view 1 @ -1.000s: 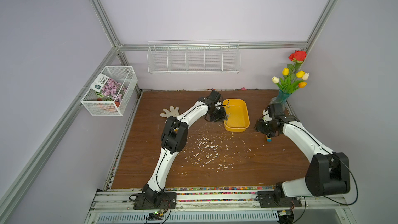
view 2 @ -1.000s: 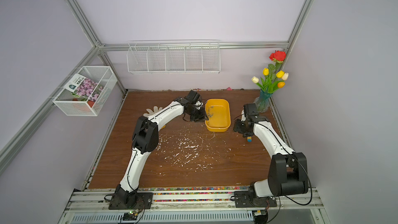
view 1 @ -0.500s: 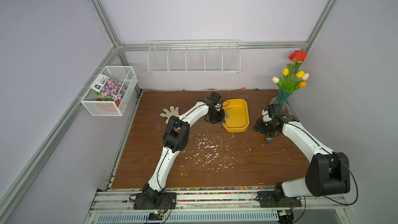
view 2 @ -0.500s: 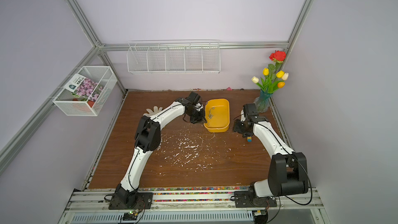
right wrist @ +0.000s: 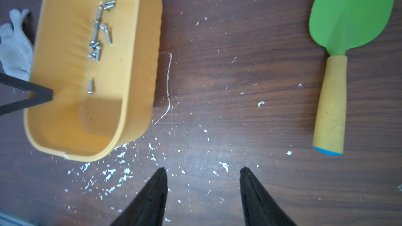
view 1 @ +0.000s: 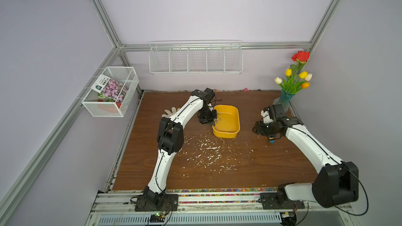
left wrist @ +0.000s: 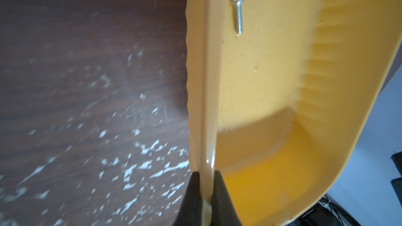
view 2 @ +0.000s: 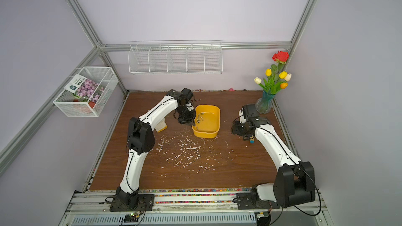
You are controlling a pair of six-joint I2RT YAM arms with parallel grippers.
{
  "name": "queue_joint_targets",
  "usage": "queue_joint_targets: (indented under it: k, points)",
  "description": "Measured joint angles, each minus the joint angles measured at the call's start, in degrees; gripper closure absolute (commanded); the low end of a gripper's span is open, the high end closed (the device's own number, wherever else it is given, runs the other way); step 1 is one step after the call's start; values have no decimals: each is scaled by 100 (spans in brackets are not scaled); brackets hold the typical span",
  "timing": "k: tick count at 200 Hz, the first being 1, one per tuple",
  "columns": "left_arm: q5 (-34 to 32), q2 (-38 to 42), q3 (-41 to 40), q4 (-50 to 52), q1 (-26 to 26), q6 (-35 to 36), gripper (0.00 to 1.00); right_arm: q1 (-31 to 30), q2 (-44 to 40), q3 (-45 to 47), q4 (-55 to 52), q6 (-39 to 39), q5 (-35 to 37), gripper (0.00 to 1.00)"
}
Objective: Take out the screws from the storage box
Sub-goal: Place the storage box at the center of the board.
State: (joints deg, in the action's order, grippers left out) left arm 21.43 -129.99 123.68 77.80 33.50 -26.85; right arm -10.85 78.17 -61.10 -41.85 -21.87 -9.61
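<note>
The left gripper (left wrist: 205,176) pinches the storage box (left wrist: 272,79) by its long rim while the right gripper (right wrist: 203,171) hangs parted over open table (right wrist: 217,72) between box and trowel (right wrist: 330,105)

Screws (right wrist: 97,29) in storage box (right wrist: 139,66); glove (right wrist: 15,48) left of it, trowel (right wrist: 330,101) right

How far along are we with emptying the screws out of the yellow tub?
Done: the left claw is shut on the rim of the shallow yellow plastic tub. In hand: only that grip; the right claw hangs open and empty over the brown wooden tabletop. Left: every small silvery metal screw visible lies inside the tub; none seen outside.
</note>
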Motion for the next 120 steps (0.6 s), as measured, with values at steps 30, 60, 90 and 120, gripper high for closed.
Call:
queue_joint_targets:
  k: [30, 60, 90, 120]
  points:
    - [52, 809, -909, 354, 7, -63, 100, -332, 24, -44, -212, 81, 11, 42]
    - [428, 1412, -2223, 138, 61, -273, 100, -487, 109, -50, -275, 116, 4, 42]
    - [350, 1578, -2868, -299, 153, -461, 100, -621, 138, -63, -291, 146, 4, 42]
    - [127, 1738, -3126, -922, 273, -636, 100, -752, 192, -120, -284, 181, 9, 42]
